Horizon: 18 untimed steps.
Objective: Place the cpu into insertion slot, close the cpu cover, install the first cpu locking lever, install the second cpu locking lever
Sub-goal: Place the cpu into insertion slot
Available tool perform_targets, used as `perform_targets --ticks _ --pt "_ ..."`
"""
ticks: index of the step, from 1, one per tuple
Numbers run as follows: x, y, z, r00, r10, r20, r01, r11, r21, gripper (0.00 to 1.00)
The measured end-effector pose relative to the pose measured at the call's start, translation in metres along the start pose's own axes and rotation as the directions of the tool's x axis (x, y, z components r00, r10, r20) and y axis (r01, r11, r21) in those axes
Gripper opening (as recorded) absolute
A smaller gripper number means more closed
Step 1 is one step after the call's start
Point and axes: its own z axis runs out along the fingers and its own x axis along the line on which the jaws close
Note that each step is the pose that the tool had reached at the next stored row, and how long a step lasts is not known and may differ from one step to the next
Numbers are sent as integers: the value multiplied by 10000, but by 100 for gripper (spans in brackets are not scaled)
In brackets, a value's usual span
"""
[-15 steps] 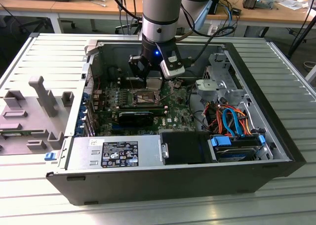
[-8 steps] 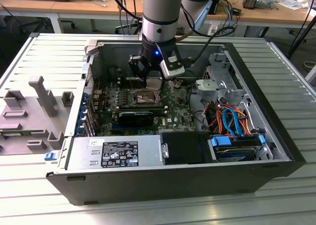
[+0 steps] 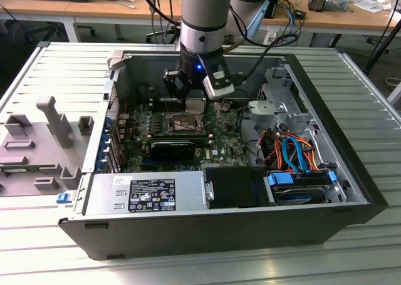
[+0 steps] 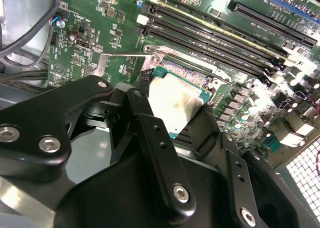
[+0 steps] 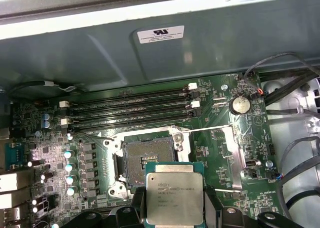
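Print stands in four places, and I cannot make out the wording of any of it. In the first wrist view there is a white sticker [image 5: 160, 34] with dark lines on the grey case wall [image 5: 100, 52], several rows of dark marking on the metal top of the cpu [image 5: 174, 198], and small white lettering scattered over the green motherboard [image 5: 207, 115]. In the exterior view a black label [image 3: 152, 195] with white print and small symbols sits on the silver power supply [image 3: 103, 197].
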Motion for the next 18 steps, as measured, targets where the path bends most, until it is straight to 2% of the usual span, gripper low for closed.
perform_targets --ticks 18 --pt "0 0 1 10000 89 8 -89 10000 -3 55"
